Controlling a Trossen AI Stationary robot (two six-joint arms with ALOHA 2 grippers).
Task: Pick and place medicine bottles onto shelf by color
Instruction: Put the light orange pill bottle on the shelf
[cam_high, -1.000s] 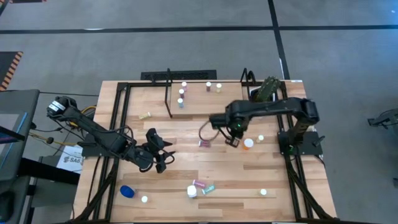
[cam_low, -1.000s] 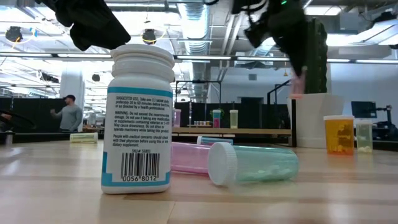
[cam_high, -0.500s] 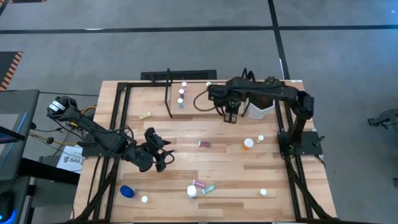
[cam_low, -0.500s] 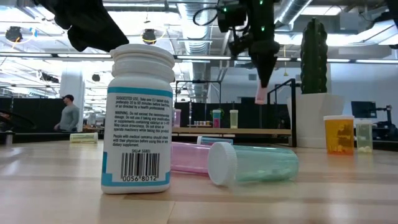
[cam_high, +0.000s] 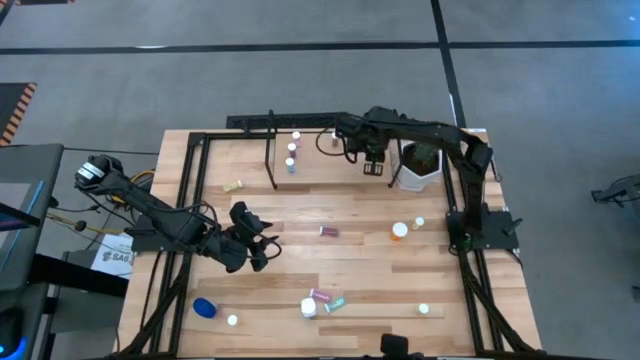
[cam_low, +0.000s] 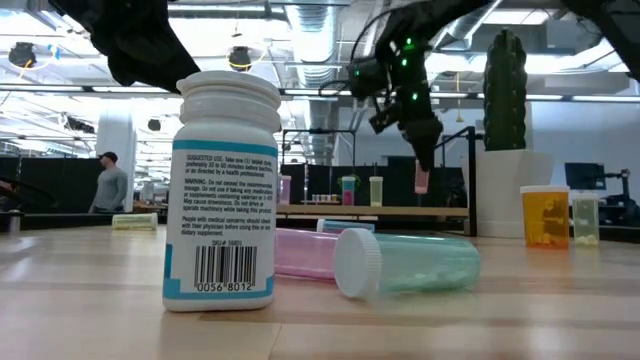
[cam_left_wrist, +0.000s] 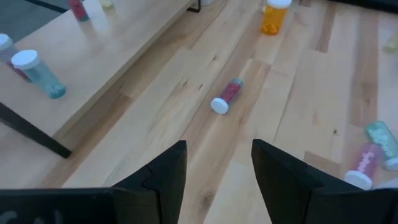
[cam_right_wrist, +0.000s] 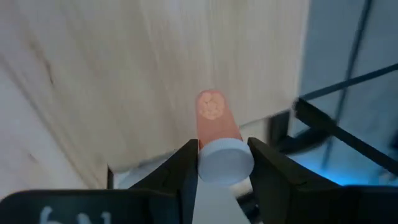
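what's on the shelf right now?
On the shelf: about five upright bottles. The right gripper, holding a pink vial, hangs above its right part; the arm may hide more there.

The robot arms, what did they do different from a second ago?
The right hand carried a pink bottle from mid-table toward the shelf at the far edge, keeping it clamped. The left hand stayed open, waiting low over the table. The loose bottles, like the orange bottle, stayed put.
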